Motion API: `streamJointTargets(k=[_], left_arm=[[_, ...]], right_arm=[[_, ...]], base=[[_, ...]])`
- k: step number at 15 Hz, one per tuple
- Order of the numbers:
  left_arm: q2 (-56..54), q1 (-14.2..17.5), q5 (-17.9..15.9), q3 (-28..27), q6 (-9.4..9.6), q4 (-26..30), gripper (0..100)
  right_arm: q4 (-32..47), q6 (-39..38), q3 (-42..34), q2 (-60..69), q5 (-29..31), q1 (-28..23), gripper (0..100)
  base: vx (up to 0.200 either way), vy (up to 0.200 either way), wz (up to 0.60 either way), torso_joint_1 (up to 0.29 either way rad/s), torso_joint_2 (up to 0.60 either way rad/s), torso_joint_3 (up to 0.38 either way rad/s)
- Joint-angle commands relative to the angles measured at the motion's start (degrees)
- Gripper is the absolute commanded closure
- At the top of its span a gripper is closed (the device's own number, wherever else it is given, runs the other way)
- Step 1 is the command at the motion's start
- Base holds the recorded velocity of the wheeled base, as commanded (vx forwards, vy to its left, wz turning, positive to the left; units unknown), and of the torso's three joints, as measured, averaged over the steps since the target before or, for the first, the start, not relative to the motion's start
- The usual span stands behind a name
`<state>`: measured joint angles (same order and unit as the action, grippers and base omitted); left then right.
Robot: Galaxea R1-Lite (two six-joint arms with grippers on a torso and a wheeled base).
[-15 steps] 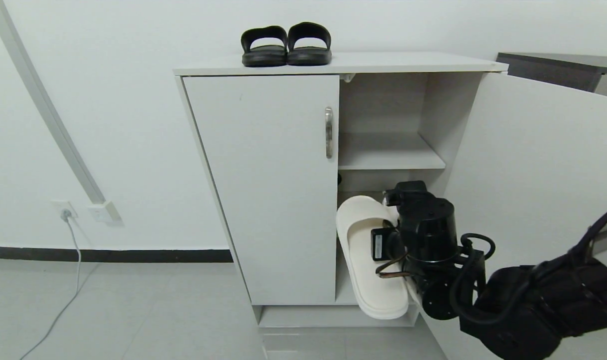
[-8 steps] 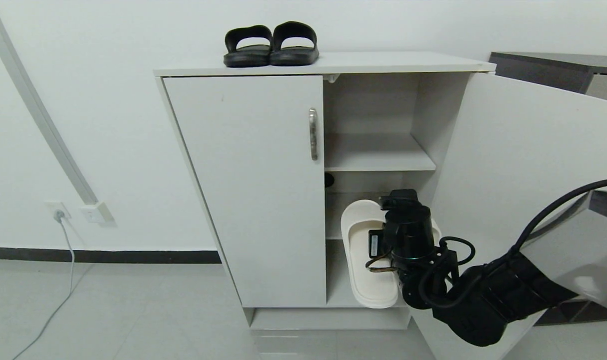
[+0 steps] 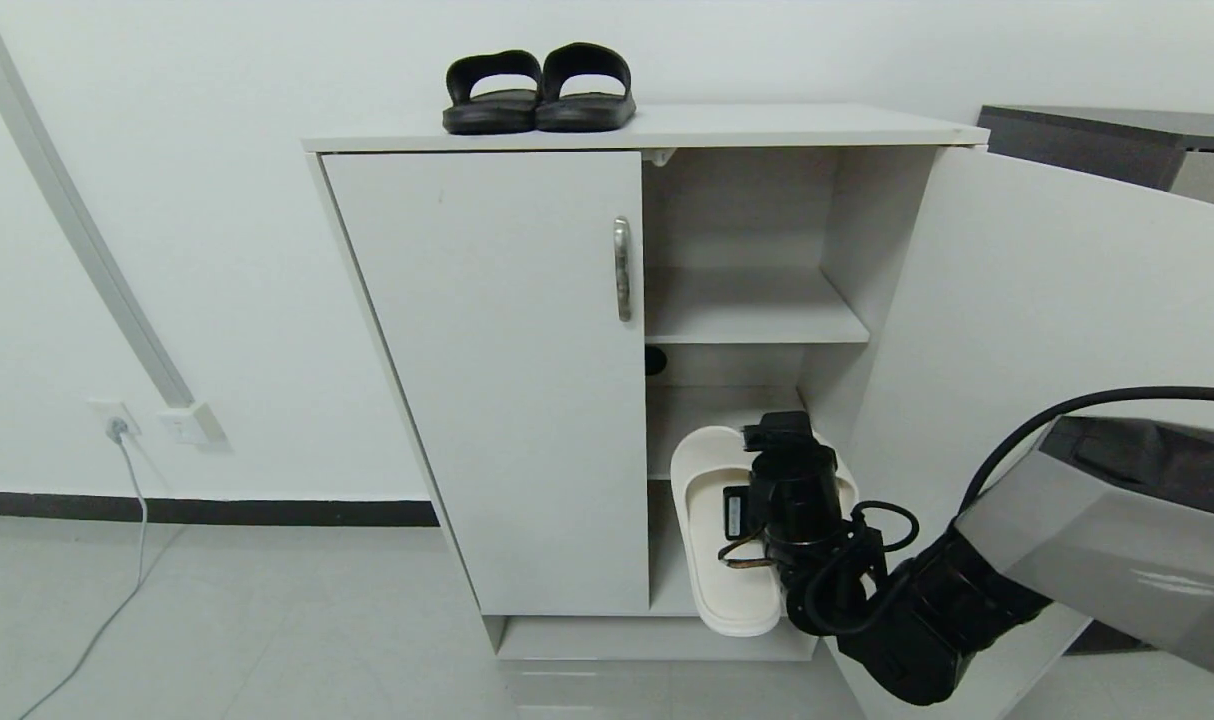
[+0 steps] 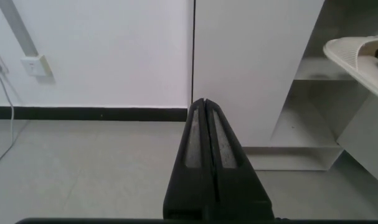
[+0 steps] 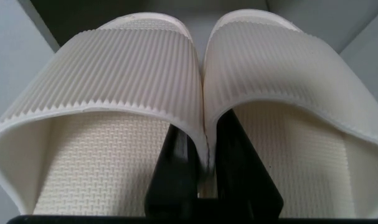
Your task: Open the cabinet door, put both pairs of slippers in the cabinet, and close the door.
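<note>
The right gripper (image 5: 205, 177) is clamped on the pair of cream ribbed rubber slippers (image 3: 712, 560), its black fingers (image 5: 176, 171) pinching the two inner edges together. The pair hangs at about 5 o'clock in the head view, steeply tilted with toes uppermost, at the mouth of the lower right part of the white two-door wooden cabinet (image 3: 767, 125). The cabinet's right door (image 3: 1027, 330) stands swung open towards 3 o'clock. The left door (image 3: 487, 380) is shut. The pair of black rubber slippers (image 3: 539, 90) sits on the cabinet top at 12 o'clock. The left gripper (image 4: 205, 130) is pressed closed and empty above the grey tiled floor (image 4: 83, 168).
</note>
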<state>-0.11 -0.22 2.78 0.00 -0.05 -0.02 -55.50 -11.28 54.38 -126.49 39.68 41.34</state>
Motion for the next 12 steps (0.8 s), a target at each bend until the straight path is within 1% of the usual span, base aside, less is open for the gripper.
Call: streamJointTargets(k=[1,8,12], left_arm=[[0.11,0.04,-0.05,0.0,-0.04,0.02,100],[0.11,0.04,-0.14,0.0,0.05,0.02,100],[0.11,0.04,-0.14,0.0,0.22,0.02,100]], right_arm=[[-0.57,0.11,0.11,-1.92,-0.04,-0.38,100],[-0.66,0.11,1.25,-3.68,-0.74,-0.82,100],[-1.8,2.49,2.92,-3.94,-1.89,-1.35,100]], base=[[0.0,0.0,0.0,0.0,0.0,0.0],[0.0,0.0,0.0,0.0,0.0,0.0],[0.0,0.0,0.0,0.002,0.0,-0.168]])
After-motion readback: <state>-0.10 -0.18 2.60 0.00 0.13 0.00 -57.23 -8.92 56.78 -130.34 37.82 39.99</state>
